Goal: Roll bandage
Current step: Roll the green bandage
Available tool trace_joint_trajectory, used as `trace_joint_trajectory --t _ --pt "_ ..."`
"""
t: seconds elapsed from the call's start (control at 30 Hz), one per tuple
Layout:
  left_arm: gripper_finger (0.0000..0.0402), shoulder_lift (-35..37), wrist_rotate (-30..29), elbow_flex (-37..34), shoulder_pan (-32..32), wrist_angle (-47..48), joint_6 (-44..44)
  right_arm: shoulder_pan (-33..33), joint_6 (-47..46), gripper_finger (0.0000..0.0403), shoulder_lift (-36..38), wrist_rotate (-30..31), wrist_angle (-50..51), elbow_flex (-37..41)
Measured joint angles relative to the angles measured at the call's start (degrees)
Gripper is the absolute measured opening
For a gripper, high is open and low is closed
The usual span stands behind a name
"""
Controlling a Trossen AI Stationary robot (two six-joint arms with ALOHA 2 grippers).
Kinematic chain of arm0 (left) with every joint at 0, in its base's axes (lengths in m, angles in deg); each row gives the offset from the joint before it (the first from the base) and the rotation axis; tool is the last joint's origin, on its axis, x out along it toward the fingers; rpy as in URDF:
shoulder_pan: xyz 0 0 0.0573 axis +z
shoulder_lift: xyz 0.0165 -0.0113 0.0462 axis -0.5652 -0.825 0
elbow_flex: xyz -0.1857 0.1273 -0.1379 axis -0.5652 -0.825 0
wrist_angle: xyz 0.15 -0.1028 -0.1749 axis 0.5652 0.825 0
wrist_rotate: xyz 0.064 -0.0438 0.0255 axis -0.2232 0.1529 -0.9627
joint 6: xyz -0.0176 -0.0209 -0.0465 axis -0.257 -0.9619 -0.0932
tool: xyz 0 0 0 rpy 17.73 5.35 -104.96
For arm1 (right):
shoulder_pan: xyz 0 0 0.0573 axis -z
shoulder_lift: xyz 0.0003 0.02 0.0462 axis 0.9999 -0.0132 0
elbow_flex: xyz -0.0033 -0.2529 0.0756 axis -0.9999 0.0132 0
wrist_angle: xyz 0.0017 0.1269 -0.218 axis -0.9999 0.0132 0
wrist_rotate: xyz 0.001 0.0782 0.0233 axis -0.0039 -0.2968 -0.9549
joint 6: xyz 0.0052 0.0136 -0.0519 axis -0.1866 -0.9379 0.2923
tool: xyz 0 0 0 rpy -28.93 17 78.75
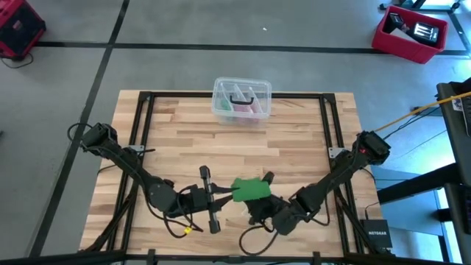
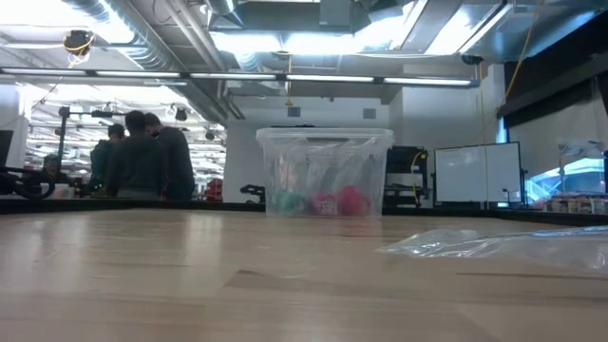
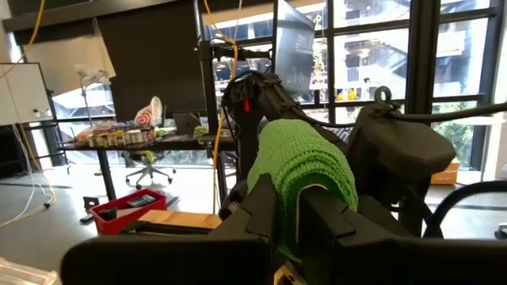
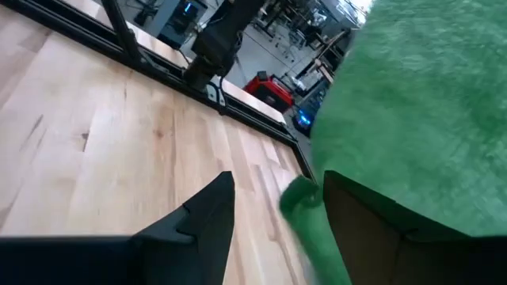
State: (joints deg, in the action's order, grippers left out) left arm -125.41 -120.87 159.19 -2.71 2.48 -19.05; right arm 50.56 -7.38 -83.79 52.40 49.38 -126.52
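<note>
The bright green bandage (image 1: 250,189) is a thick bundled wad held above the near middle of the wooden table (image 1: 294,140). My left gripper (image 1: 227,193) comes from the table's left and is shut on it; the left wrist view shows the wad (image 3: 305,170) bulging past the fingertips. My right gripper (image 1: 259,202) comes from the table's right and stands open right beside and partly under the wad. In the right wrist view the bandage (image 4: 412,119) fills the frame over one finger (image 4: 356,218). The low view shows neither gripper. My left gripper pinches the near end of the bandage wad (image 3: 295,207) between its two fingers (image 3: 261,210), several layers together. The fingers lie about level, coming from the table's left. The wad sticks out beyond the fingertips, lifted clear of the table. My right gripper: whether its finger touches the bandage's edge (image 4: 297,202) I cannot tell.
A clear plastic box (image 1: 241,101) with pink and green items stands at the table's far middle. A clear plastic bag (image 2: 494,245) lies on the table in the low view. Black frame rails (image 1: 143,132) run along the table's sides. Bare wood lies between box and grippers.
</note>
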Motion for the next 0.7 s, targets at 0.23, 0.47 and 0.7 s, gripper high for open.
trace_joint_trajectory --t 0.23,0.47,0.7 --pt "0.0021 0.0 0.0 0.0 0.0 0.0 0.0 -0.7 -2.3 0.0195 0.0 0.1 0.4 0.0" --pt "0.0021 0.0 0.0 0.0 0.0 -0.4 1.5 -8.0 -14.4 0.0195 1.7 0.0 1.6 0.0" --pt "0.0021 0.0 1.3 0.0 0.1 -3.6 5.2 -13.9 -33.5 0.0195 2.5 1.0 9.4 1.3"
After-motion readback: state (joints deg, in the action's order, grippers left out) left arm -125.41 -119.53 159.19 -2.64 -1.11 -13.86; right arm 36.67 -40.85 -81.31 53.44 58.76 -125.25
